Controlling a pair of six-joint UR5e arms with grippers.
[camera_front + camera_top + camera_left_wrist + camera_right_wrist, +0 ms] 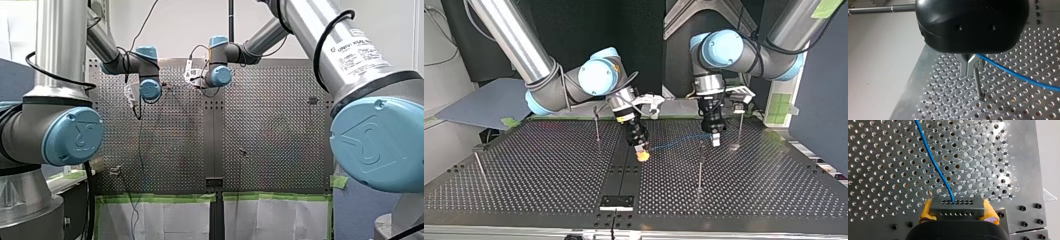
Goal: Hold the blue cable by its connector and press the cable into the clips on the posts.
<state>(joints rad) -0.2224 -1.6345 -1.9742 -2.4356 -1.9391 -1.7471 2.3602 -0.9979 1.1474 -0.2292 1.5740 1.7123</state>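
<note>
Slim posts [699, 167] and the blue cable [934, 165] obstruct the table [534, 175].

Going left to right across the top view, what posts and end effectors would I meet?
First thin metal post → second thin metal post → my right arm's yellow-padded end effector → third metal post → my left arm's black end effector → fourth metal post.

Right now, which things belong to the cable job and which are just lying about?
Job: cable, connector, posts, right gripper, left gripper.
Lying about: green tape, white sheets, grey board.
</note>
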